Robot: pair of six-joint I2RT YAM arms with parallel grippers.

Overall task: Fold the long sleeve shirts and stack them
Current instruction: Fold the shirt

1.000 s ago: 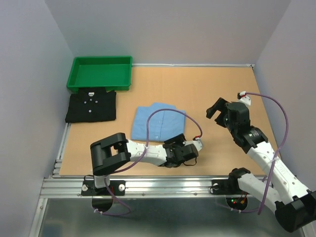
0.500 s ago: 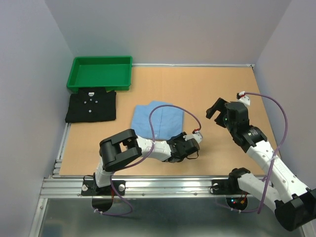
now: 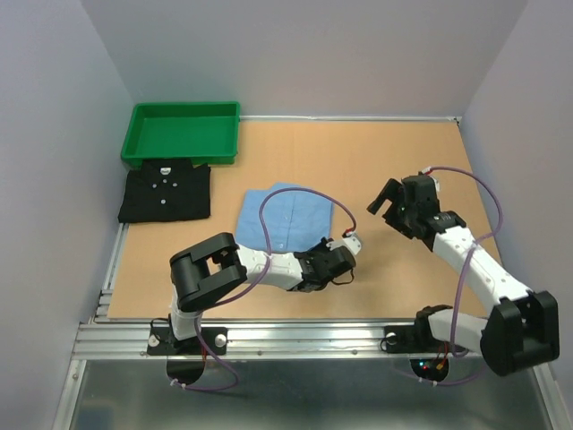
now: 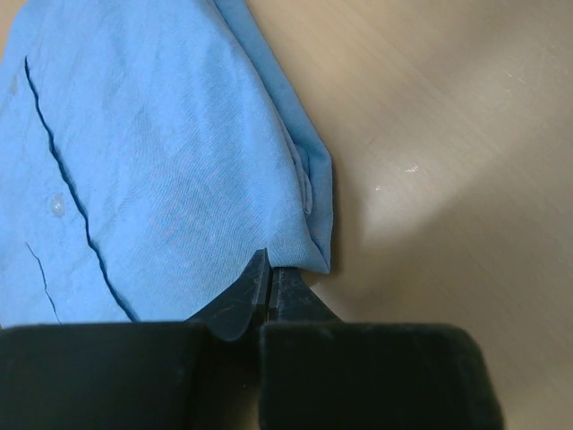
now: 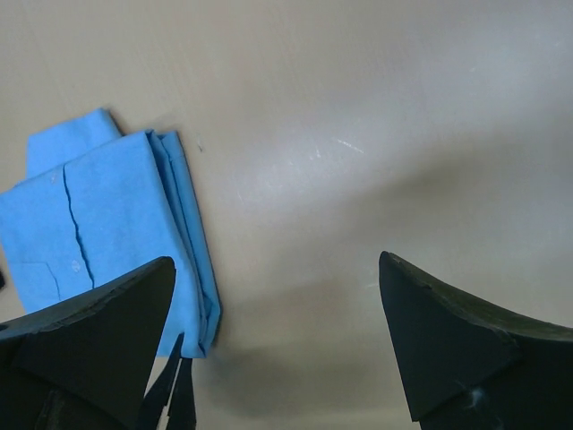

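Note:
The light blue shirt (image 3: 282, 219) lies folded in the middle of the table. In the left wrist view the light blue shirt (image 4: 161, 161) fills the upper left. My left gripper (image 3: 324, 253) is at its near right corner. Its jaws (image 4: 271, 269) are shut, their tips pinching the hem there. The black shirt (image 3: 166, 193) lies folded at the far left, apart from the blue one. My right gripper (image 3: 385, 202) hovers open to the right of the blue shirt, holding nothing. In the right wrist view the gripper (image 5: 277, 262) spans bare table, with the blue shirt (image 5: 107, 224) at left.
A green tray (image 3: 183, 134) stands at the back left, just behind the black shirt. A purple cable (image 3: 295, 199) from the left arm loops over the blue shirt. Grey walls close in the table on three sides.
My left gripper has closed on the blue shirt's near right corner. The right arm has shifted its pose, its gripper still open.

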